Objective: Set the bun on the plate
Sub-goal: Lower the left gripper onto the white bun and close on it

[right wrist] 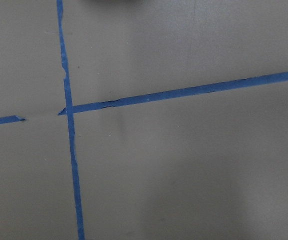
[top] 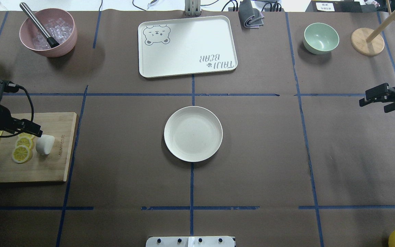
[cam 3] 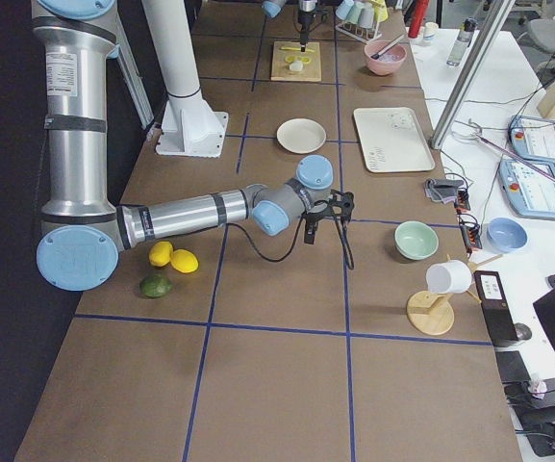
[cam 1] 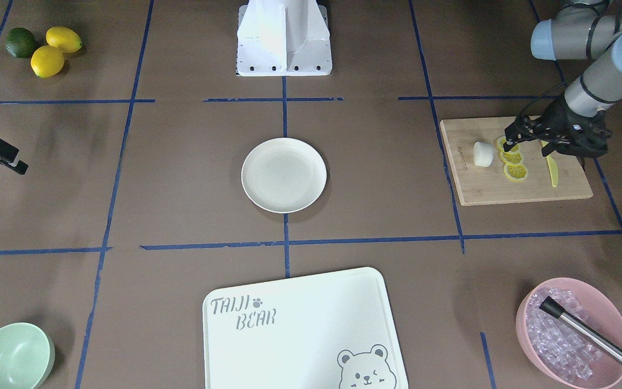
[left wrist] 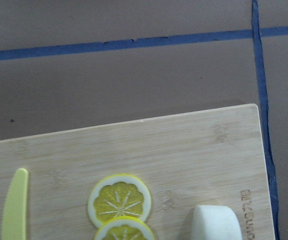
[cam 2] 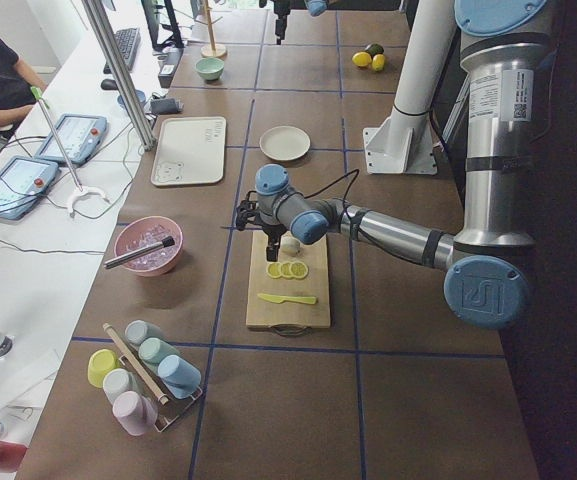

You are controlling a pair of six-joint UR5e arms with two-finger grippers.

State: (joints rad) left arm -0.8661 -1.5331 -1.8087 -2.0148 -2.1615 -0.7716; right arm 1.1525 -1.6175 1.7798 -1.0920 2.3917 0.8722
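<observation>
The small white bun [cam 1: 482, 154] [top: 45, 144] lies on a wooden cutting board [cam 1: 511, 189], right beside a row of lemon slices [cam 1: 512, 159]. My left gripper [cam 1: 511, 138] [top: 36, 131] hovers just over the slices next to the bun, open and holding nothing. In the left wrist view only the bun's top [left wrist: 216, 222] shows at the lower edge. The round cream plate [cam 1: 284, 174] [top: 193, 133] sits bare at the table's middle. My right gripper [cam 1: 4, 168] [top: 374, 104] hangs open and empty far off at the other side.
A yellow knife [cam 1: 551, 165] lies on the cutting board. The bear-printed board [cam 1: 300, 324], a pink bowl of ice with a metal rod [cam 1: 570, 329] and a mint-green bowl [cam 1: 11, 356] line the far edge. Lemons and a lime [cam 1: 46, 46] lie near the robot base [cam 1: 284, 38].
</observation>
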